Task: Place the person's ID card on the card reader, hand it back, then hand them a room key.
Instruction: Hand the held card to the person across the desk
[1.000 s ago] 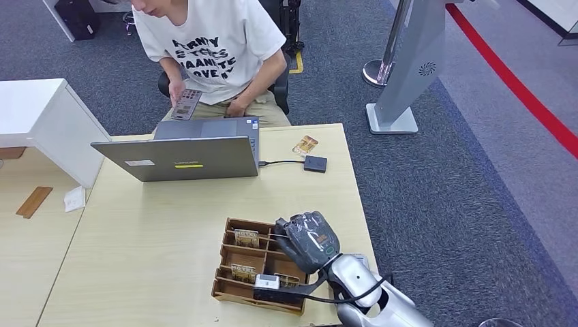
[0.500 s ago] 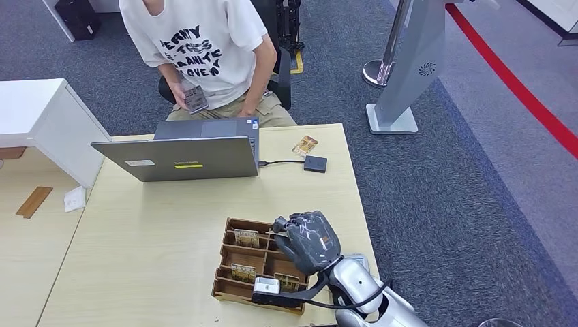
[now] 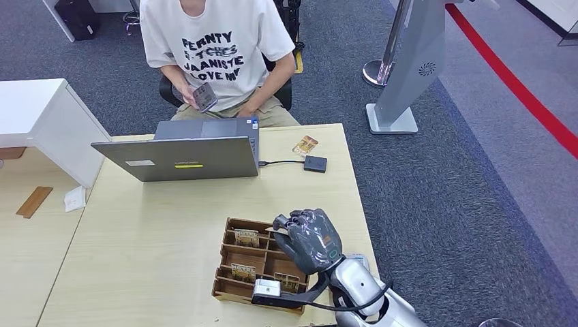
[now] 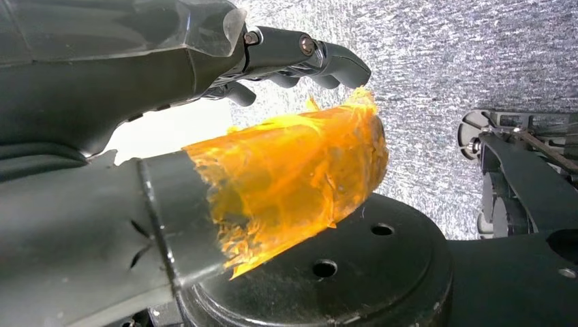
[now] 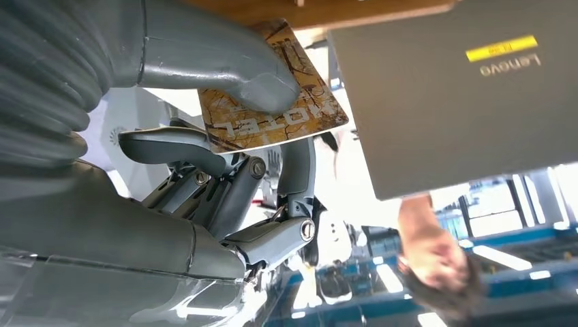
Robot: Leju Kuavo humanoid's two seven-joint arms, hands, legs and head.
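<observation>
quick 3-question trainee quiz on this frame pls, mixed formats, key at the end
1. True or false: the right hand holds a card printed HOTEL.
2. Multiple choice: where does the small black card reader lie? A) inside the wooden tray B) on the table beside the laptop, joined to it by a cable C) on the floor
3. Fill in: in the head view, the right hand is over the wooden ____ that holds room key cards.

Key
1. True: the thumb presses the key card against the fingers.
2. B: it sits next to the laptop, with another card lying just beyond it.
3. tray
</observation>
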